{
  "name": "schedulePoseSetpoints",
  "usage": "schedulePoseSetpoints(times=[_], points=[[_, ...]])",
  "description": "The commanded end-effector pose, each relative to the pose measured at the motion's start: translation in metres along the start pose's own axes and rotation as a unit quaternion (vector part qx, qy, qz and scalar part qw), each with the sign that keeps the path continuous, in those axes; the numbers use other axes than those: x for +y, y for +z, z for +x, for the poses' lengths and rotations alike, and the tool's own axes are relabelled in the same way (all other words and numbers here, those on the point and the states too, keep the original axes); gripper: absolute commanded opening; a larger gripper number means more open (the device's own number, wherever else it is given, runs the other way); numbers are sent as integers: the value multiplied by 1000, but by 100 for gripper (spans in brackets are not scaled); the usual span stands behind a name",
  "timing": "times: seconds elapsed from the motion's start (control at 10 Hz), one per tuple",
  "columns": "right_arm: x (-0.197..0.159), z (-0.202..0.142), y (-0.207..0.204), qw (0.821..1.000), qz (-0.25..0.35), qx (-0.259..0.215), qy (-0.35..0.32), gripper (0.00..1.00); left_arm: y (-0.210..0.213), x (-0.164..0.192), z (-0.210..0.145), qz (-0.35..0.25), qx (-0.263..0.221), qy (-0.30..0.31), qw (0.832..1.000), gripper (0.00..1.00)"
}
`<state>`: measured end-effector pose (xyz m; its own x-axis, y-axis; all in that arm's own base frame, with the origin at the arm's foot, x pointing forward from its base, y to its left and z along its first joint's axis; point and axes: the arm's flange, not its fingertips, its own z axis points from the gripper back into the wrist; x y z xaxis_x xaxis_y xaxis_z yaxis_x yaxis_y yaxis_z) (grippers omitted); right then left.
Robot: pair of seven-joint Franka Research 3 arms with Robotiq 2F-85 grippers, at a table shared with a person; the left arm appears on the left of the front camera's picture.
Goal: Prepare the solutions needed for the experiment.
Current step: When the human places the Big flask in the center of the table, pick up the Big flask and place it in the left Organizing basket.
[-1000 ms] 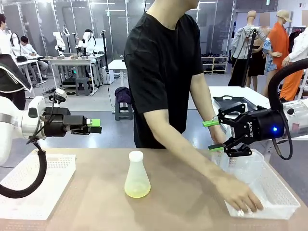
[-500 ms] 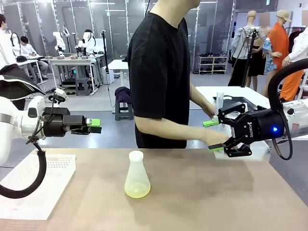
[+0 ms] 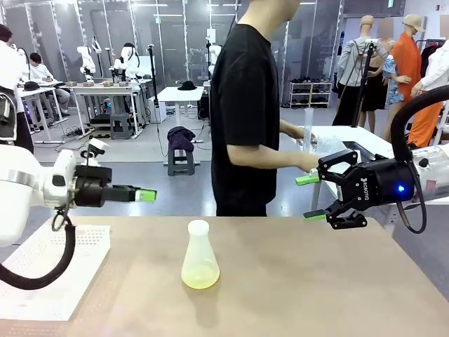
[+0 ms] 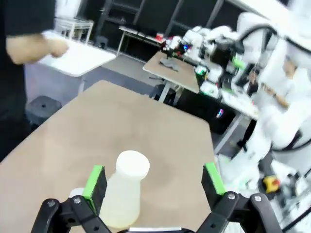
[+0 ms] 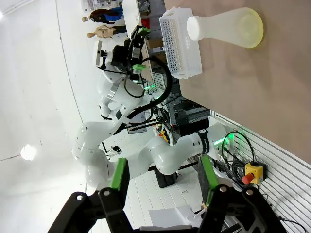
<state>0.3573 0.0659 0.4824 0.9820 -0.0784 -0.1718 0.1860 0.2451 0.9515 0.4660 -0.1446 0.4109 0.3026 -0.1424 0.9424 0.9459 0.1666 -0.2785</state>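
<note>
Solutions flask (image 3: 199, 257) — below, between both spread grippers.

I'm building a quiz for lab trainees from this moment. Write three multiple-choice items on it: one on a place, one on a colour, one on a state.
1. Where does the flask stand?
A. in a tray
B. on the bare table, near its middle
C. in the person's hand

2. What colour is the liquid in the flask?
A. pale yellow-green
B. dark blue
C. red

3. How do the left gripper's jaws stand?
A. shut on the flask
B. shut on nothing
C. open, holding nothing

Answers:
1. B: the flask stands alone on the table, between the arms.
2. A: the liquid tints the flask's bottom yellow-green.
3. C: the left gripper has its green pads wide apart, with the flask beyond them, untouched.
</note>
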Motion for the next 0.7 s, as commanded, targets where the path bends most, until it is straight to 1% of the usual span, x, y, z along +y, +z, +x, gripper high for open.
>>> schedulePoseSetpoints(times=[0.0,0.1,0.2,0.3,0.4,0.6], points=[[1,0,0,1000,4,1,1,72,-11,15,-12,-9,-9,-102,995,100],[1,0,0,1000,4,1,1,72,-14,21,-19,-10,-1,-112,994,100],[1,0,0,1000,4,1,1,72,-18,23,-24,0,-9,-112,994,100],[1,0,0,1000,4,1,1,72,-22,23,-23,-5,-14,-118,993,100],[1,0,0,1000,4,1,1,72,-14,12,-21,-12,6,-109,994,100],[1,0,0,1000,4,1,1,72,-14,12,-21,-12,6,-109,994,100]])
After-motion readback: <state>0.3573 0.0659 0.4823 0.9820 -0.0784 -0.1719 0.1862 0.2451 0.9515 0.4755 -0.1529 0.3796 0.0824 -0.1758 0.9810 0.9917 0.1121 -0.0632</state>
